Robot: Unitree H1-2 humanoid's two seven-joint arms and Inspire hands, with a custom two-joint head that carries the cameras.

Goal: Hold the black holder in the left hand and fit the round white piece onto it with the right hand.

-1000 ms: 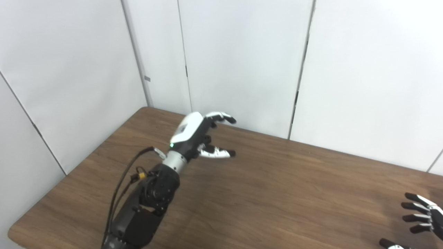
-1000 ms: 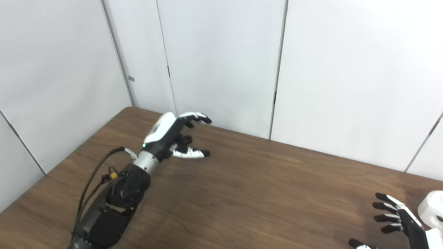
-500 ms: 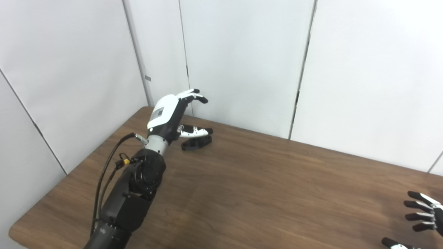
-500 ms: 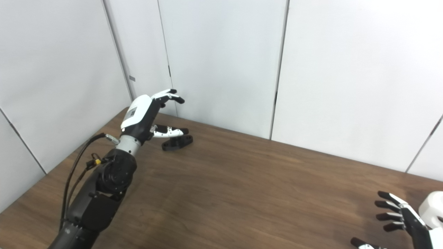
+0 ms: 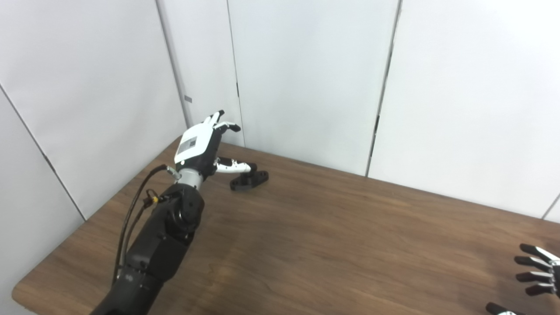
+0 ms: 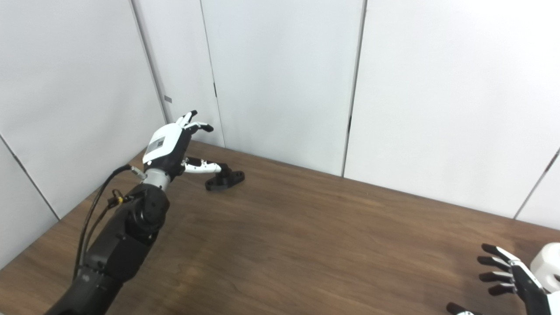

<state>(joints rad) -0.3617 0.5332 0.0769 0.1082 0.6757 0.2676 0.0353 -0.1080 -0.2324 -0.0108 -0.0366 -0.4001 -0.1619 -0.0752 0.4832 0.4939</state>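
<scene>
The black holder [image 5: 249,180] lies flat on the wooden table [image 5: 332,245] near its far left corner. My left hand [image 5: 202,146] hovers open just left of it, fingers raised toward the wall, with the thumb tip reaching over the holder's near end. Whether the thumb touches it I cannot tell. At the bottom right edge my right hand [image 6: 514,280] is open with fingers spread, holding nothing. The round white piece [image 6: 547,264] rests on the table just right of that hand, showing only in the right eye view and cut off by the frame.
White wall panels [image 5: 306,78] stand close behind the table's far edge and along its left side. The table's left edge [image 5: 87,218] runs diagonally beside my left arm. Bare wood lies between the two hands.
My left hand has swung left and toward the far corner, uncovering the black holder and ending beside it. The right hand has drifted slightly down and right.
</scene>
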